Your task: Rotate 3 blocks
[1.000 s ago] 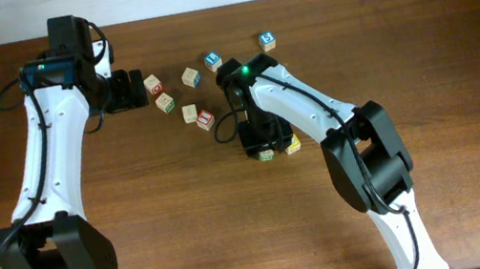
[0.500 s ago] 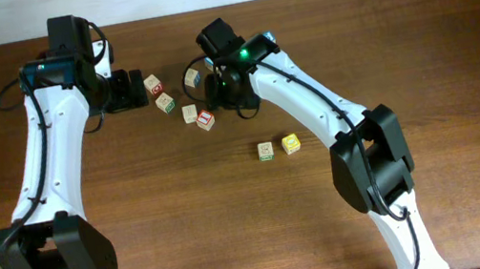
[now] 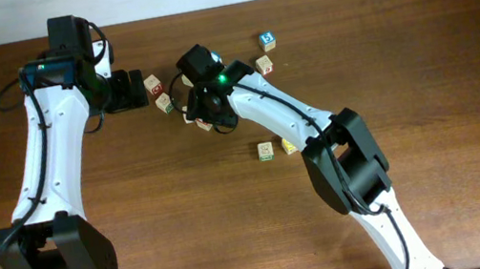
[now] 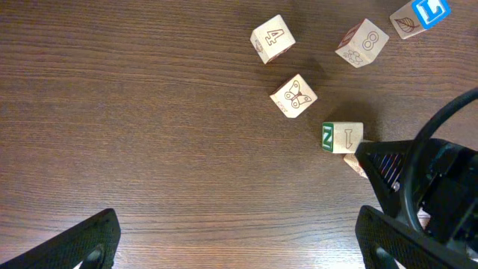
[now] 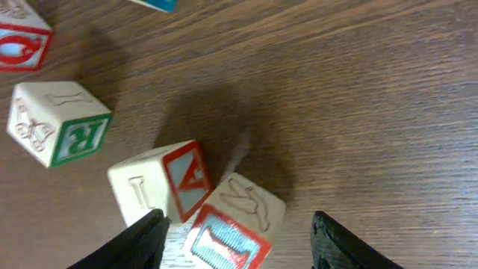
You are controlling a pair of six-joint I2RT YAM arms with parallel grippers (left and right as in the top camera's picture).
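Right gripper (image 5: 237, 228) has swung over to the red-bordered block (image 5: 250, 200), jaws parted astride it; left gripper (image 4: 239, 240) gapes wide, empty.

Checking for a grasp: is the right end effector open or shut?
Open. The right end effector straddles a red-edged block, fingers apart, one clear of it.

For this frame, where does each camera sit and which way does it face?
Overhead: fixed above the table, looking straight down; both the left arm and the right arm show.
Left wrist: on the left arm, facing down at scattered cubes; the left fingers, open, frame the bottom corners.
Right wrist: close over the table, facing down at the red-bordered block between the right fingers.
Shared: overhead and left wrist both show the right arm.
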